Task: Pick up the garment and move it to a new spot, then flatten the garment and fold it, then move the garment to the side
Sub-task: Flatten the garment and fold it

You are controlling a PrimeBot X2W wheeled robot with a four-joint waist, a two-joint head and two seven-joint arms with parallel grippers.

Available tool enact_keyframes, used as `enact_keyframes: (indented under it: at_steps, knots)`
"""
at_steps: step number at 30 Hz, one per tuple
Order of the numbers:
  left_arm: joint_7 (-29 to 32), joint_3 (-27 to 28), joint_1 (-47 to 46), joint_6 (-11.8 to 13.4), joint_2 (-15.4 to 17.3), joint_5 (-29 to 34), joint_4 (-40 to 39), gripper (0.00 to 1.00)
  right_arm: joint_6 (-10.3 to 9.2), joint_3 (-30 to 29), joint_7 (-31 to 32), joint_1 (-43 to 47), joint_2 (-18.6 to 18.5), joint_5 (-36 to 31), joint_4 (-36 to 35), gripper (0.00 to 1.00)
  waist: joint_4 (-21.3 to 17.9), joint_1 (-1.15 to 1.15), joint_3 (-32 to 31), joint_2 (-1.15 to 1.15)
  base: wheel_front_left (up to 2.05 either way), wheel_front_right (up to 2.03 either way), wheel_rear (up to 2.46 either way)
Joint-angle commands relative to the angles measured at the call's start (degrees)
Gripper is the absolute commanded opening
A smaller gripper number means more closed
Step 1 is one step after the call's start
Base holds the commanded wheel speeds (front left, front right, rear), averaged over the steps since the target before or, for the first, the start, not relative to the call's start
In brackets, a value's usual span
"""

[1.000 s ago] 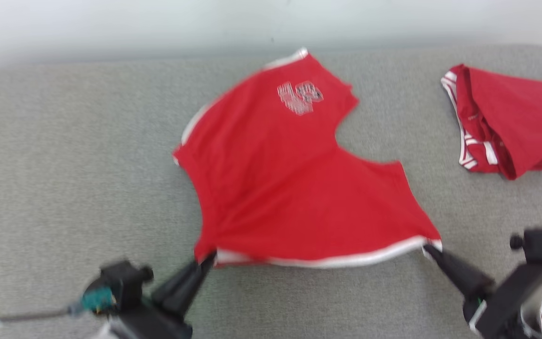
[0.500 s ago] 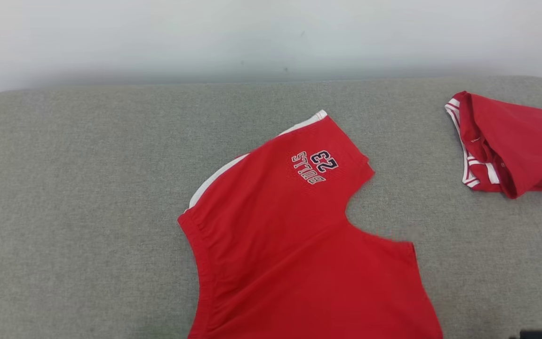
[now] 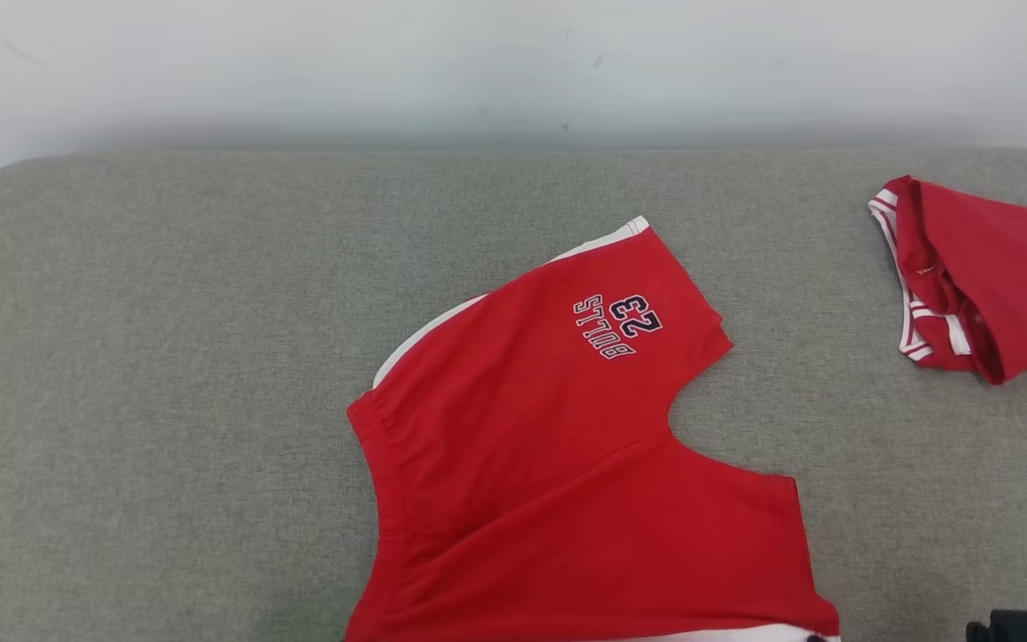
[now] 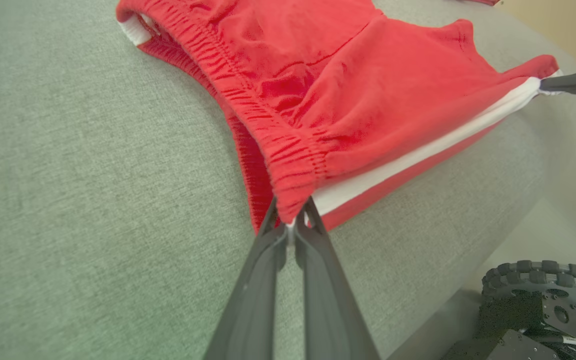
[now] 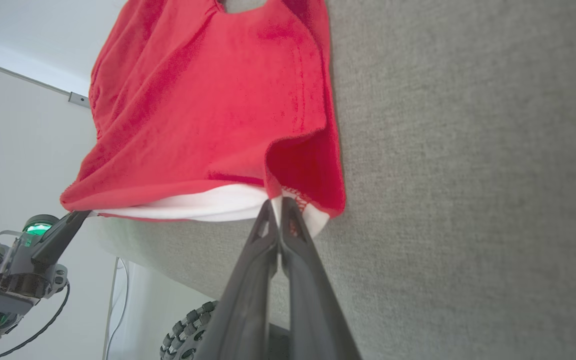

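– Grey padded table [image 3: 166, 374]: the far edge runs along a pale wall [image 3: 478, 62], and both far corners are rounded. Left half is open cloth, the widest free stretch. Where are the shorts?

– Red shorts [image 3: 549, 481] lie at centre, spread flat, gathered waistband on their left, printed leg pointing to the far side. Their white-striped side runs along the table's near edge. To the right comes a strip of open grey, then a second red garment [image 3: 995, 276], bunched at the table's right end and well apart from the shorts.

– And the near edge, from the wrists?

– In the left wrist view the table drops off just past the stripe, with a robot wheel [image 4: 543, 285] below. The left gripper [image 4: 292, 220] is closed tight, pinching the corner where waistband meets stripe. The stripe is pulled taut across to the right gripper [image 5: 279, 206], whose fingers are pressed together on the leg-hem corner of that same stripe. Both pinched corners are on the shorts' near side, closest to the robot.
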Motion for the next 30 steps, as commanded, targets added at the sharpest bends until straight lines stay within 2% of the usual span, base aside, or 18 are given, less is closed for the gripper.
enact_keyframes:
  at_steps: [1,5,9,15,24,30]
  knots:
    - [-0.1,1.2,-0.2,0.2,-0.4,-0.1,-0.8,0.00,0.03,-0.7,-0.1,-0.8,-0.7,-1.0,-0.5,0.00,0.3,0.00,0.1,0.00,0.00,0.00,0.00]
    - [-0.1,5.4,-1.7,0.2,-1.2,0.0,-2.4,0.00,0.02,-3.1,-0.1,-4.1,-2.4,-4.3,0.1,0.00,0.7,0.00,0.6,0.00,0.00,0.00,0.00]
    - [-0.1,7.5,-4.0,0.2,-0.9,1.0,-3.6,0.00,0.02,-5.1,0.7,-9.6,-1.6,-5.5,0.3,0.00,0.9,0.00,1.2,0.00,0.00,0.00,0.00]
    - [-0.1,6.1,-11.6,0.2,-0.3,0.8,-3.1,0.00,0.02,-6.4,5.5,-21.8,-0.5,-6.6,3.6,0.00,1.8,0.00,3.4,0.00,0.00,0.00,0.00]
    - [-0.1,2.3,-24.8,0.2,-4.0,-2.0,0.5,0.00,0.03,-4.4,15.5,-41.0,3.3,-9.6,15.5,0.00,5.5,0.00,9.9,0.00,0.00,0.00,0.00]
    - [-0.1,0.6,-30.0,0.2,-5.4,-3.1,4.0,0.00,0.02,-2.2,18.4,-50.9,7.4,-11.2,24.0,0.00,7.4,0.00,13.5,0.00,0.00,0.00,0.00]
